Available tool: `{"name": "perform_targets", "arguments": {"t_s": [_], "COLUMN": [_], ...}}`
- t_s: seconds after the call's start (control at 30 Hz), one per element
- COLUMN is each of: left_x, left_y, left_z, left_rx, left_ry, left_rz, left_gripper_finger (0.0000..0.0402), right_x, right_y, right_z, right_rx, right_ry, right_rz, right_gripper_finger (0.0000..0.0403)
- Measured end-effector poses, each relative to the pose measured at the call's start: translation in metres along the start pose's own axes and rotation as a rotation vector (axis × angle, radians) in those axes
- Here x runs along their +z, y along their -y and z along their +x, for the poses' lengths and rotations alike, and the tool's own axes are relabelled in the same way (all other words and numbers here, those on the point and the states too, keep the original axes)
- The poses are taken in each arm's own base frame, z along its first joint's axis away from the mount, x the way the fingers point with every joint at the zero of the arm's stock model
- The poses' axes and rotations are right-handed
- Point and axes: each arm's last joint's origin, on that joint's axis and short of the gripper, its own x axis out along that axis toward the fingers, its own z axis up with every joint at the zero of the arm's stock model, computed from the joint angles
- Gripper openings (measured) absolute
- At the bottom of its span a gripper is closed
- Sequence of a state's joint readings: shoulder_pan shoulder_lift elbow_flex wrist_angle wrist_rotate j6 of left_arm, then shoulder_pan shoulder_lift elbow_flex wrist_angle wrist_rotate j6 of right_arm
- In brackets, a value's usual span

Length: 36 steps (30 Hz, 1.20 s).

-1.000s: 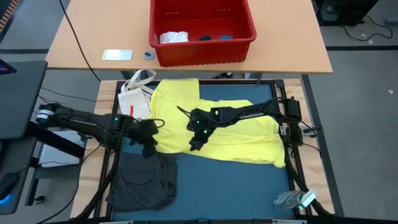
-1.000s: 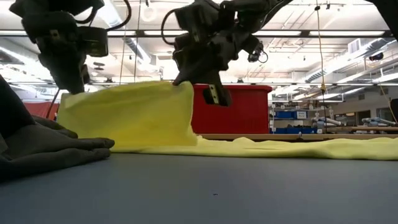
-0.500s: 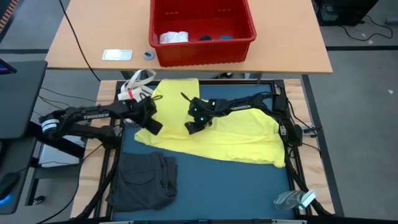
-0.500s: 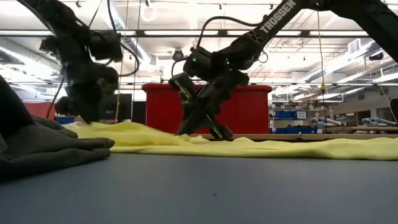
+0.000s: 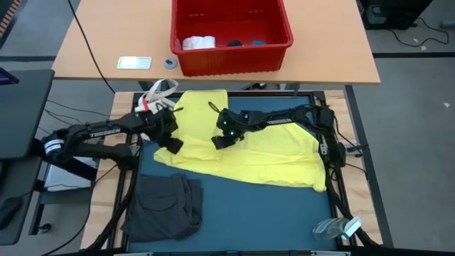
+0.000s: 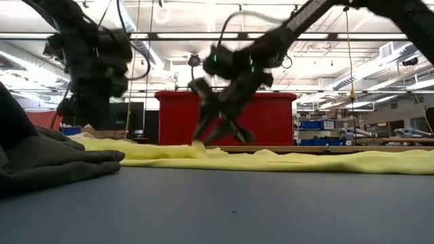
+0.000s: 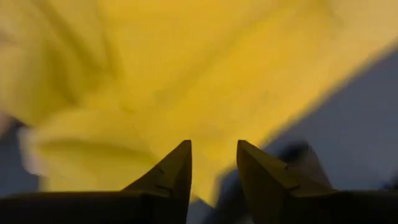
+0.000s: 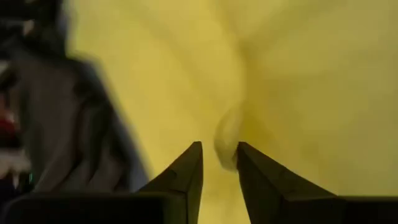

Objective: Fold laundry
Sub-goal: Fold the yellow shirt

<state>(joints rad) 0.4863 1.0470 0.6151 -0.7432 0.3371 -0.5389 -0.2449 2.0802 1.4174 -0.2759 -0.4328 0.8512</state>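
While both hands stand over the yellow T-shirt (image 5: 249,153), which lies spread on the blue desk (image 5: 270,213), the fold can easily spoil. The left hand (image 5: 173,142) is at the shirt's near-left edge and the right hand (image 5: 219,141) is near its middle; each has its fingers a little apart with nothing between them. If a finger catches the loose cloth when rising, the folded edge may be dragged open or wrinkled. The dark grey garment (image 5: 165,206) lies just beside and could be disturbed by the left arm.
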Motion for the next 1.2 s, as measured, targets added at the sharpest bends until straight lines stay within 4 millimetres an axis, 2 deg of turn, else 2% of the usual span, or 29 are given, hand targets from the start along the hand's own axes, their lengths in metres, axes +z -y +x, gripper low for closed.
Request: {"name": "perform_targets", "arguments": {"t_s": [0.13, 0.23, 0.33, 0.47, 0.63, 0.9, 1.03, 1.2], "left_x": [-0.019, -0.032, -0.036, -0.037, -0.039, -0.035, -0.04, -0.043], "left_y": [0.014, 0.017, 0.02, 0.023, 0.023, 0.025, 0.015, 0.008], "left_z": [-0.009, -0.012, -0.011, -0.007, -0.001, 0.015, 0.034, 0.043], "left_rx": [0.008, 0.09, 0.125, 0.135, 0.174, 0.201, 0.172, 0.143], "left_ry": [0.013, 0.028, 0.045, 0.038, -0.007, -0.034, -0.051, -0.018], "left_rz": [0.069, 0.069, 0.053, 0.031, 0.004, 0.004, -0.01, -0.058], "left_gripper_finger": [0.0147, 0.0155, 0.0166, 0.0184, 0.0198, 0.0198, 0.019, 0.0175], "right_x": [-0.03, -0.05, -0.06, -0.063, -0.057, -0.055, -0.062, -0.075], "right_y": [-0.03, -0.039, -0.041, -0.033, -0.036, -0.035, -0.04, -0.047], "right_z": [-0.007, -0.001, 0.007, 0.021, 0.02, 0.02, 0.022, 0.027], "right_rx": [-0.088, -0.195, -0.239, -0.299, -0.289, -0.249, -0.201, -0.204], "right_ry": [0.029, 0.06, 0.061, 0.077, 0.132, 0.1, 0.049, 0.038], "right_rz": [-0.183, -0.267, -0.272, -0.284, -0.332, -0.327, -0.311, -0.337], "right_gripper_finger": [0.0122, 0.0134, 0.0148, 0.0166, 0.0171, 0.0158, 0.0157, 0.0157]}}
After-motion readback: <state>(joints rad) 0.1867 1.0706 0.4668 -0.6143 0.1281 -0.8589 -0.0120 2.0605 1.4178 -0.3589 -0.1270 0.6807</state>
